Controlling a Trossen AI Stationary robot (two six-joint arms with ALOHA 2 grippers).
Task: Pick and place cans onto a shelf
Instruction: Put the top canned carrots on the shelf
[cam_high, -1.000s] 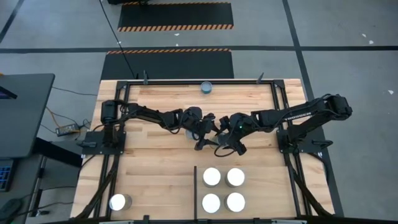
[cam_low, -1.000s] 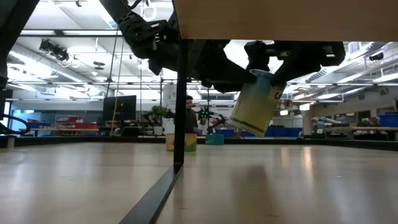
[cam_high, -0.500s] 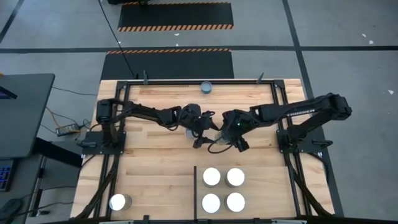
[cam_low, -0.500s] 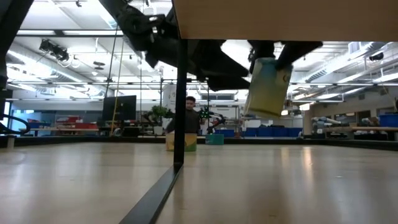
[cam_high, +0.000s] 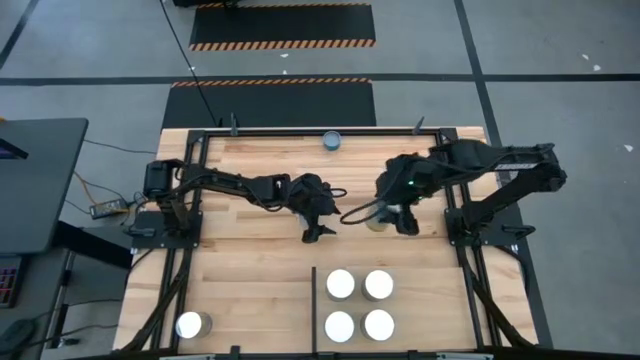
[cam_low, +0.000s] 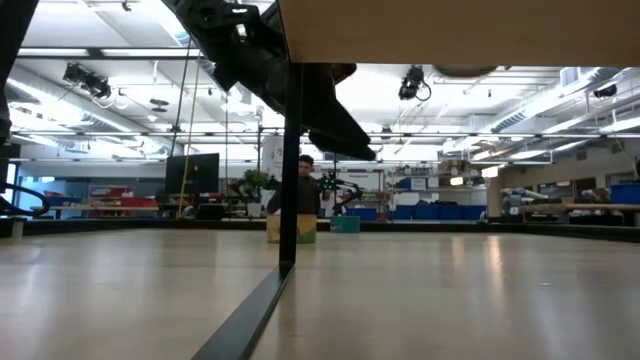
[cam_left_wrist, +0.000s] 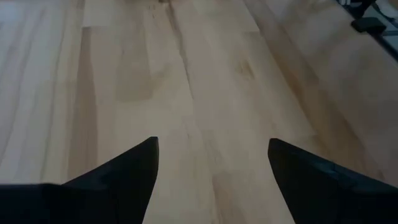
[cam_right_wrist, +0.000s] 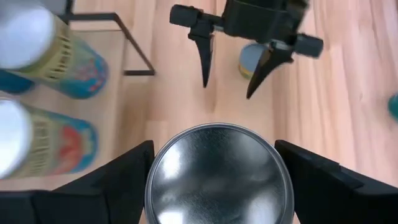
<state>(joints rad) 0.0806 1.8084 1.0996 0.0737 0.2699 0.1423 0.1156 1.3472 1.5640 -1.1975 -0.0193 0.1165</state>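
A can (cam_right_wrist: 217, 174) sits between the right gripper's (cam_high: 392, 222) two dark fingers (cam_right_wrist: 118, 180), its round silver top filling the lower centre of the right wrist view; the jaws stand wide and close on its sides, so it is held. In the high view this gripper is right of centre, and only a pale bit of the can shows beneath it.

The left gripper (cam_high: 316, 222) is just left of centre in the high view, well apart from the right one. Its jaws stand apart with nothing between them: the left wrist view shows only bare table (cam_left_wrist: 199, 93) past its fingers (cam_left_wrist: 124, 168). The right wrist view also catches it in the upper centre, fingers spread, with another can partly hidden just behind it.

Four cans (cam_high: 360, 304) with white tops stand in a two-by-two block on the shelf (cam_high: 430, 310), lower centre of the high view, just right of the divider (cam_high: 315, 305). One can (cam_high: 190, 324) stands alone at lower left. A blue-grey can (cam_high: 331, 141) stands at the table's top edge.

In the low view a dark arm (cam_low: 270, 70) hangs at upper left; which arm it is I cannot say for sure. A person (cam_low: 303, 185) shows far behind the table.
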